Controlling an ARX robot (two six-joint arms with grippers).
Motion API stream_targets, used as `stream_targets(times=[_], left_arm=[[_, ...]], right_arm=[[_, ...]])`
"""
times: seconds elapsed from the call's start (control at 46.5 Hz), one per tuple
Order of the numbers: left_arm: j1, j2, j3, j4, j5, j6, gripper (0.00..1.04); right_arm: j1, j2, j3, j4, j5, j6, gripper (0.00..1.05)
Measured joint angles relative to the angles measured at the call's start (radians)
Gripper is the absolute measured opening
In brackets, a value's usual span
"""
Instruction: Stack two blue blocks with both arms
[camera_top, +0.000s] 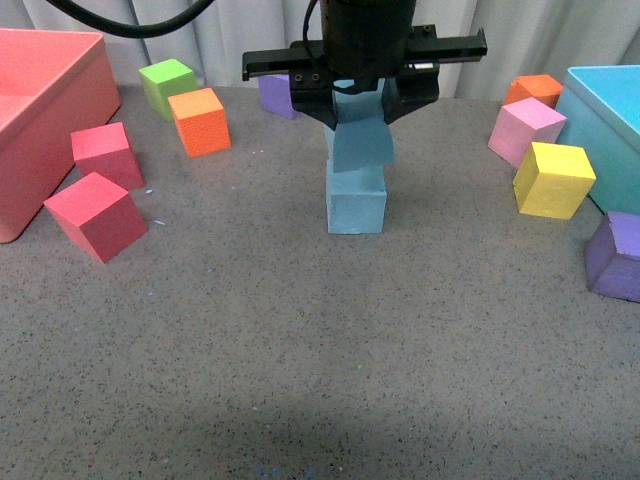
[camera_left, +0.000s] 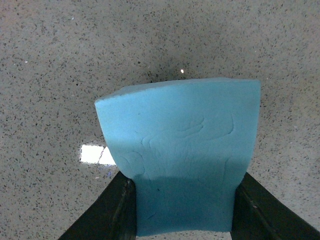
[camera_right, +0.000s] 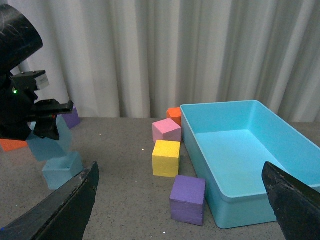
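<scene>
One blue block (camera_top: 356, 197) rests on the grey table near the middle. Directly above it, slightly tilted, hangs the second blue block (camera_top: 362, 140), its lower edge touching or almost touching the block below. My left gripper (camera_top: 358, 98) is shut on this upper block; the left wrist view shows the block (camera_left: 182, 150) squeezed between both black fingers (camera_left: 112, 207). Seen from the right wrist, the held block (camera_right: 47, 144) sits over the lower one (camera_right: 62, 170). My right gripper (camera_right: 182, 210) is open and empty, off to the right, out of the front view.
A turquoise bin (camera_top: 610, 130) stands at the right with pink (camera_top: 526, 130), yellow (camera_top: 553, 179), orange (camera_top: 533, 90) and purple (camera_top: 617, 257) cubes beside it. A red bin (camera_top: 40, 120) is at the left, near red (camera_top: 97, 214), orange (camera_top: 200, 121) and green (camera_top: 166, 85) cubes.
</scene>
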Motion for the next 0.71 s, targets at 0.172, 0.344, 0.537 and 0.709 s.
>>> stream_targets(times=[0.172, 0.344, 0.537, 0.709], left_arm=[[0.0, 0.032, 0.011, -0.003, 0.006, 0.053, 0.39], [-0.001, 0.096, 0.076, -0.029, -0.018, 0.12, 0.53], [-0.005, 0.096, 0.076, -0.033, -0.005, 0.122, 0.86], [-0.012, 0.074, 0.069, -0.031, 0.008, 0.118, 0.98]], right_arm=[[0.0, 0.0, 0.0, 0.0, 0.0, 0.0, 0.95], [0.0, 0.0, 0.0, 0.0, 0.0, 0.0, 0.95], [0.0, 0.0, 0.0, 0.0, 0.0, 0.0, 0.95], [0.0, 0.0, 0.0, 0.0, 0.0, 0.0, 0.95]])
